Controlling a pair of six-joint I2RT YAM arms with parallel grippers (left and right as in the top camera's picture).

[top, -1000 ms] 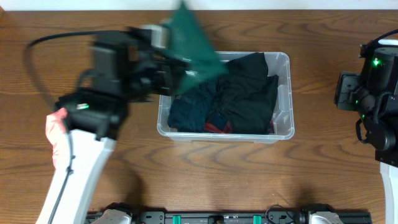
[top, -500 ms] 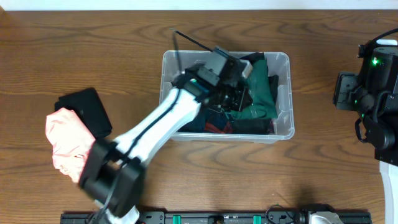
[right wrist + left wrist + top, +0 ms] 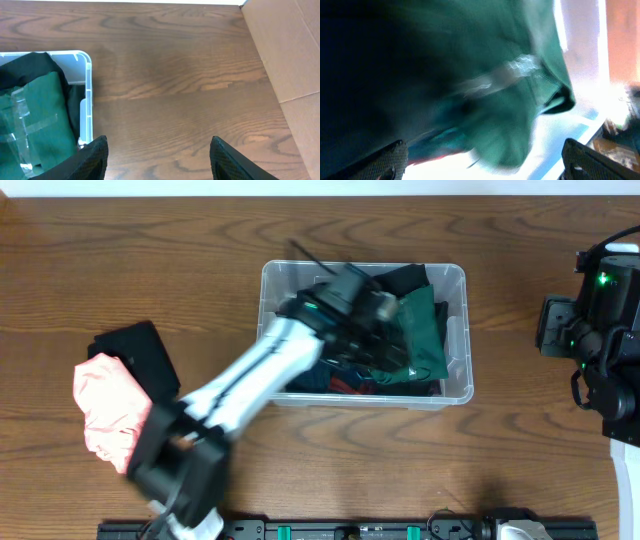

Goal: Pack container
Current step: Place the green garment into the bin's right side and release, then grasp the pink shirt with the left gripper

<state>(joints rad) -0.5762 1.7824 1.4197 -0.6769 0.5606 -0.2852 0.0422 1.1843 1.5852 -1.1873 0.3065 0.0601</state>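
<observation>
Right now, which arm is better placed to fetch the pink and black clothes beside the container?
Left. The pink cloth and black cloth lie on its side; the right arm stands beyond the container, opposite them.

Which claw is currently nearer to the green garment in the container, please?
Left. The left claw hangs inside the container, right beside the green garment. The right claw is out beyond the container's right wall, over the table, well apart from the garment.
</observation>
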